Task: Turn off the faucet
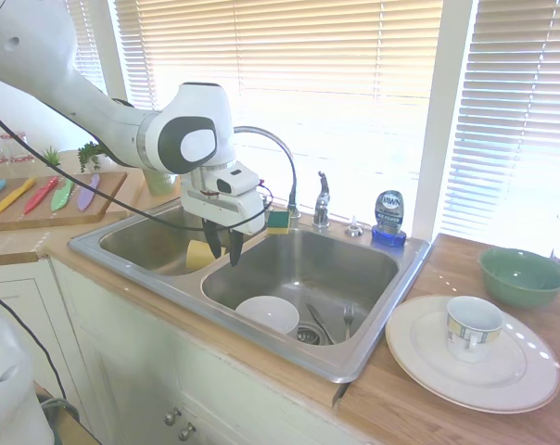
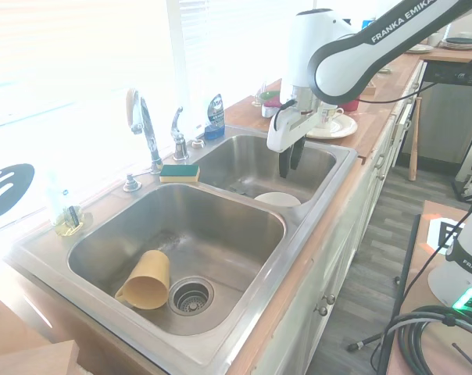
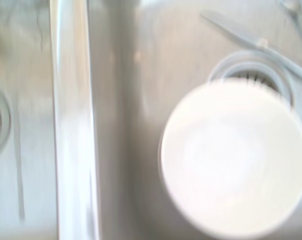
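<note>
Gripper [image 1: 222, 247] hanging over the divider between the two basins of the sink [image 1: 373, 345], fingers pointing down, a little apart, holding nothing. In the first outside view: faucet [image 1: 322, 199] further back and to the right of the gripper, on the far rim by the window. Lever handle short and standing up, with the tall thin spout [image 1: 271, 148] arching over just behind the gripper. Well apart, not touching. Probably needs a move back and to the right, then up to the level of the lever. Cannot tell if water is running.

In the right basin: a white bowl [image 1: 268, 313] near the drain, with a fork [image 1: 348, 320] and another utensil beside it. White bowl [image 3: 234, 159] filling much of the wrist view, blurry. In the left basin: a tan cup [image 2: 146, 279] lying on its side by the drain. On the far rim: a sponge [image 1: 278, 221] left of the faucet, a soap bottle [image 1: 388, 217] right of it. On the counter at right: a plate [image 1: 516, 385] with a mug [image 1: 473, 326] on it, and a green bowl [image 1: 522, 275], too far to see inside.
</note>
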`<state>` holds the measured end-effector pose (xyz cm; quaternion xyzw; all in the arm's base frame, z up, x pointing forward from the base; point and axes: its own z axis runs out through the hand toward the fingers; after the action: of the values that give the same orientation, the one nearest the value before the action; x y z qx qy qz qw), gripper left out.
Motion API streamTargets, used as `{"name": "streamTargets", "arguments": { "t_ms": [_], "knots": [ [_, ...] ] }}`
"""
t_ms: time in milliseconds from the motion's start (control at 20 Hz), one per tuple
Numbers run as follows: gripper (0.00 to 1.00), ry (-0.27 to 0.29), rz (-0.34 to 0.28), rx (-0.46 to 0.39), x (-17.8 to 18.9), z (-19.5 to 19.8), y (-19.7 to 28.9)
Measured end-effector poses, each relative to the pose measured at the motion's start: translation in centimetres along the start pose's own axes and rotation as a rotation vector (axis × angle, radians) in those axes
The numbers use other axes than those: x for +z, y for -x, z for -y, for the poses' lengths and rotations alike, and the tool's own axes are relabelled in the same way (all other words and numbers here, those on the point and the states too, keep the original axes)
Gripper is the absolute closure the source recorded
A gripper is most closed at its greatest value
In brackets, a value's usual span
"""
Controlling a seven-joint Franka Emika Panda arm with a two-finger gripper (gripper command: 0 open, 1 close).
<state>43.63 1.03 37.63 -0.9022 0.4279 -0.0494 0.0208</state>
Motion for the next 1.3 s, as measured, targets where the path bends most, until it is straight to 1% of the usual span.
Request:
{"name": "streamTargets", "arguments": {
  "t_ms": [200,250,400,550,800,1000,1300],
  "knots": [
    [1.0,-0.08,-0.052,0.02,-1.4,2.9,-2.8],
    [1.0,-0.107,-0.07,0.022,-1.9,3.9,-3.7],
    [1.0,-0.218,-0.139,0.037,-3.7,7.1,-6.2],
    [1.0,-0.283,-0.182,0.068,-4.6,9.4,-8.4],
    [1.0,-0.322,-0.21,0.103,-4.8,13.1,-13.1],
    [1.0,-0.334,-0.229,0.117,-5.2,16.2,-16.7],
    [1.0,-0.366,-0.256,0.141,-7.8,19.2,-20.1]
  ]
}}
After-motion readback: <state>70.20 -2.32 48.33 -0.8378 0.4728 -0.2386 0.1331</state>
